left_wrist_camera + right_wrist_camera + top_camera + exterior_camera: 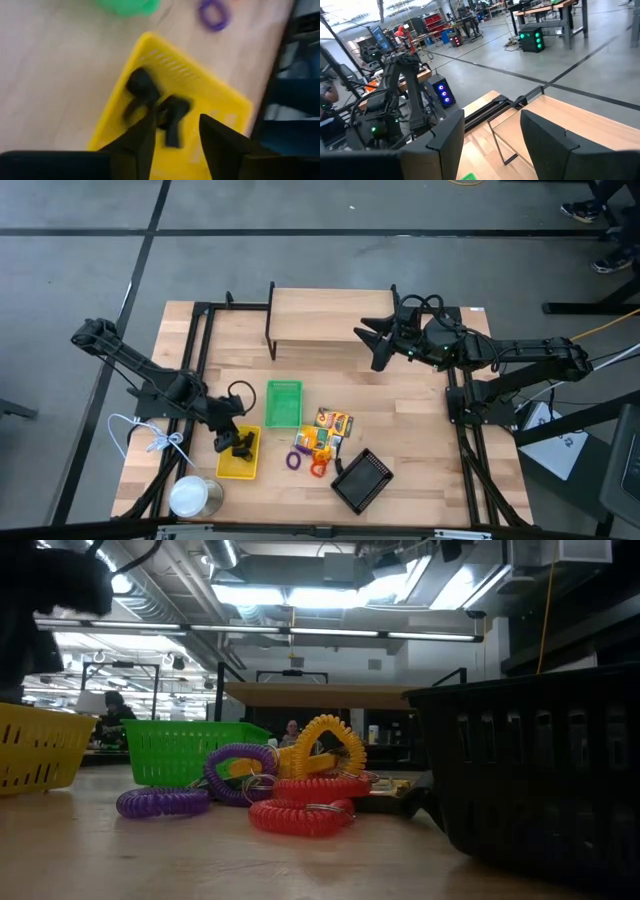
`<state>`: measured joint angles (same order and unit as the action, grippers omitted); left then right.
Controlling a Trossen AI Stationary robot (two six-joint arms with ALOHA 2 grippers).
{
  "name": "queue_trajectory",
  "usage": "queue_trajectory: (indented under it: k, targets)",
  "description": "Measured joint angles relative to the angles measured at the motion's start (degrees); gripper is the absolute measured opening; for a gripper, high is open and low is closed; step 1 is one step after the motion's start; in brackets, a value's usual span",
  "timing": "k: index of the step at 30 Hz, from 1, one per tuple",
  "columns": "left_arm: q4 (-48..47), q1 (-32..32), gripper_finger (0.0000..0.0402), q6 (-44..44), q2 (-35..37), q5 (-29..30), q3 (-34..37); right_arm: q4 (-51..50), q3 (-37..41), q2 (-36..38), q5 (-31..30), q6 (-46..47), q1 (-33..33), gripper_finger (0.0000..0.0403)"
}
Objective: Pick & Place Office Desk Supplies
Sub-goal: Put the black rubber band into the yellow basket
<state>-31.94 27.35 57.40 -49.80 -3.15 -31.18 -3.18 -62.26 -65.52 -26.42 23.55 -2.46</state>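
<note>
Risk of snagging: left gripper (pixel 175 132) low over yellow tray (pixel 210 107), fingers spread, black clips (pixel 160 107) lying loose inside, just beneath. Could drag a clip out when lifting. Right gripper (pixel 490 135) parked high, fingers apart, empty.

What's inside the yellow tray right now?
Two small black clips lie in the yellow tray, under the open left gripper. Its fingers hide part of the floor.
</note>
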Motion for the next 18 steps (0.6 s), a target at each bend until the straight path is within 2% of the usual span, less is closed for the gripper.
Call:
queue_trajectory:
  k: [2, 5, 9, 13, 18]
  targets:
    - [7.2, 0.0, 0.0159, -1.7, 0.8, 1.0, 0.0, 0.0, 0.0, 0.0, 0.5, 0.0, 0.0, 0.0197]
    - [19.2, -0.8, 0.0159, -5.9, 1.4, 5.7, -0.8, 0.0, 0.0, 0.0, 0.5, 0.0, 0.0, 0.0197]
    - [31.3, -4.5, 0.0151, -10.4, -0.8, 9.2, -2.0, 0.0, 0.0, 0.0, 0.5, 0.0, 0.0, 0.0197]
    - [35.4, -9.3, 0.0149, -14.7, -6.9, 6.4, -4.6, 3.8, 0.0, 0.1, 1.6, -0.8, 0.0, 0.0197]
    - [35.1, -14.3, 0.0148, -20.4, -19.3, -2.0, -11.1, 8.4, 0.0, 4.9, 8.3, -3.4, 0.0, 0.0197]
